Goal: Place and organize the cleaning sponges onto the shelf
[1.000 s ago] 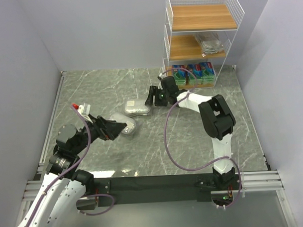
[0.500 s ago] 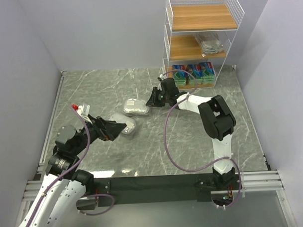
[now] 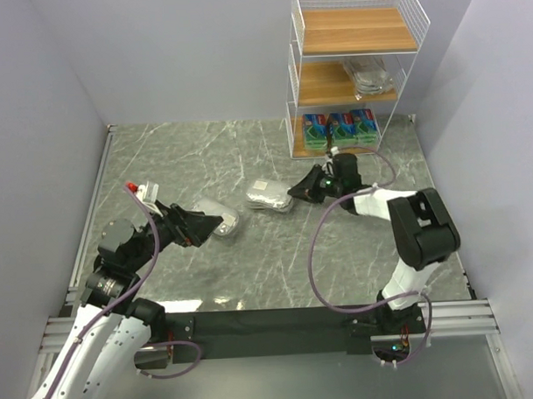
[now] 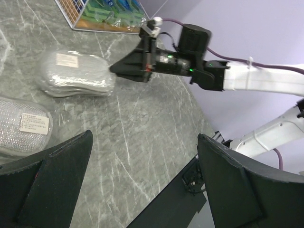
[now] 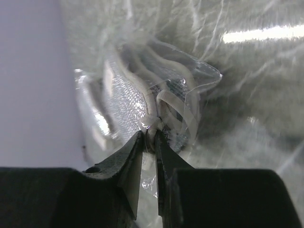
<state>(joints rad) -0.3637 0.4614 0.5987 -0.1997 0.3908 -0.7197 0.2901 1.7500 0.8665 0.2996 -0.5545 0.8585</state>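
Right fingers (image 5: 130,159) clamp one silvery pack (image 3: 268,196); left fingers (image 4: 52,185) apart near second silvery pack (image 3: 222,217); three green packs (image 3: 338,127) on shelf (image 3: 348,30).

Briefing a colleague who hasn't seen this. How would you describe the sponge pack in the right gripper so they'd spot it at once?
Find the white wire shelf at far right. Just above the marble table before it is a silvery oval pack, its wrap pinched by the right gripper; the other loose silver pack lies further left.

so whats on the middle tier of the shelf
One silvery-grey oval sponge pack in clear wrap lies at its right end. The top tier covers the back of the middle one, so anything there is hidden.
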